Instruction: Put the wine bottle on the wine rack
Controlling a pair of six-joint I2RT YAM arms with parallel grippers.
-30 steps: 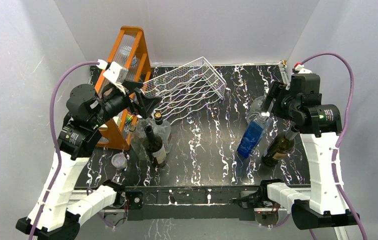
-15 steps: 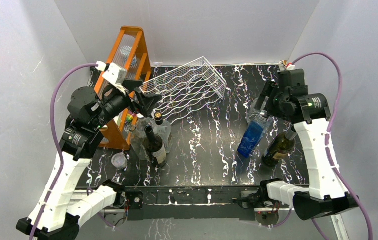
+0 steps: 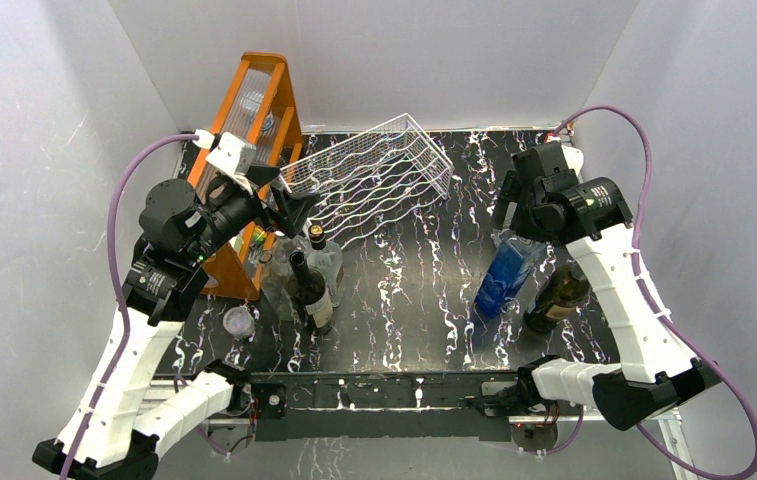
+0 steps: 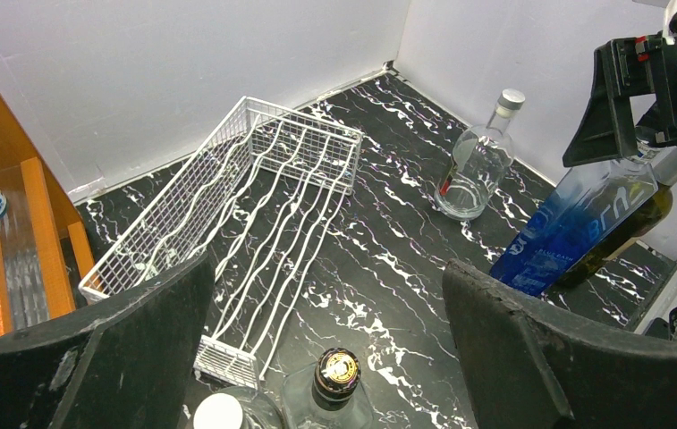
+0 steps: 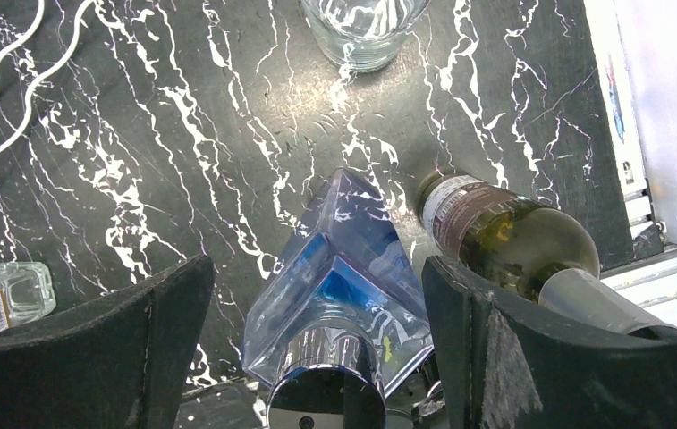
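The white wire wine rack (image 3: pixel 374 180) lies tilted at the back middle; it also shows in the left wrist view (image 4: pixel 254 197). A dark green wine bottle (image 3: pixel 559 298) leans at the right, next to a blue bottle (image 3: pixel 504 275). My right gripper (image 3: pixel 509 200) is open and empty above the blue bottle's silver cap (image 5: pixel 325 393); the green wine bottle (image 5: pixel 513 237) lies just outside its right finger. Another dark wine bottle (image 3: pixel 311 290) stands in the left cluster. My left gripper (image 3: pixel 289 205) is open and empty above that cluster, over a black-and-gold-capped bottle (image 4: pixel 341 375).
A tall orange wooden frame (image 3: pixel 254 110) stands at the back left, beside my left arm. A clear glass bottle (image 4: pixel 478 161) stands behind the blue one. A white-capped clear bottle (image 4: pixel 218 413) and a small clear cup (image 3: pixel 239 322) sit at the left. White walls enclose the table.
My right gripper has moved slightly left and down, still above the blue bottle. The left arm has barely moved.
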